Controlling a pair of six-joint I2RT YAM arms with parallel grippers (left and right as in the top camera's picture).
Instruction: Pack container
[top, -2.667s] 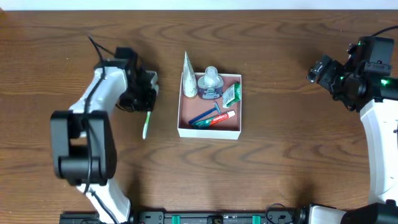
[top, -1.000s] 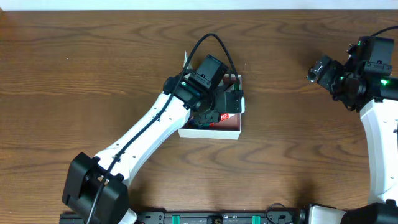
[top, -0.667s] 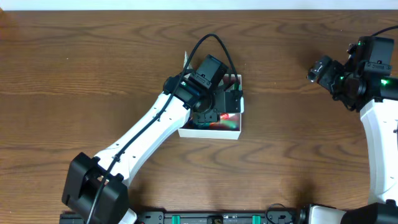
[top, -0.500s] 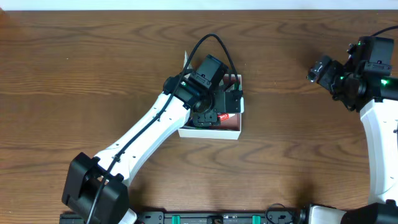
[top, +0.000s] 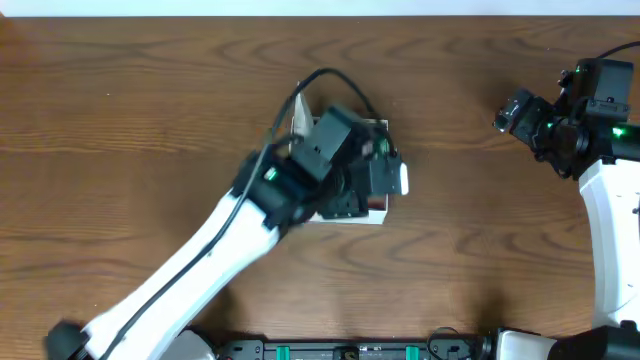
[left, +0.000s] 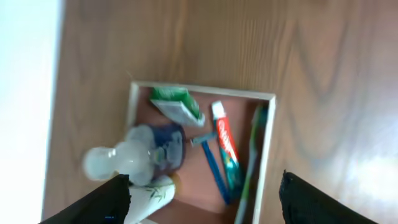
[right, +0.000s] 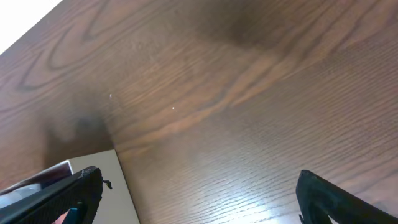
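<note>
1. Black fingers (left: 115, 196) of the left gripper (left: 205, 183) sit at either edge of the wrist view, spread wide with nothing between them.
2. Just beyond them lies the container (left: 205, 91), on the wooden table (left: 323, 62) near its middle. In the overhead view the blurred left arm (top: 200, 270) covers most of it.
3. On its reddish floor a green toothbrush (left: 252, 162) lies along one wall, with a red-and-white toothpaste tube (left: 225, 144) just beside it. A blue razor (left: 211, 165), a green packet (left: 177, 102), a white-capped bottle (left: 134, 158) and a white tube (left: 152, 198) lie there too.
4. Farthest off, the right gripper (right: 199, 180) hangs over wood, well apart from the container, fingers parted and empty.
</note>
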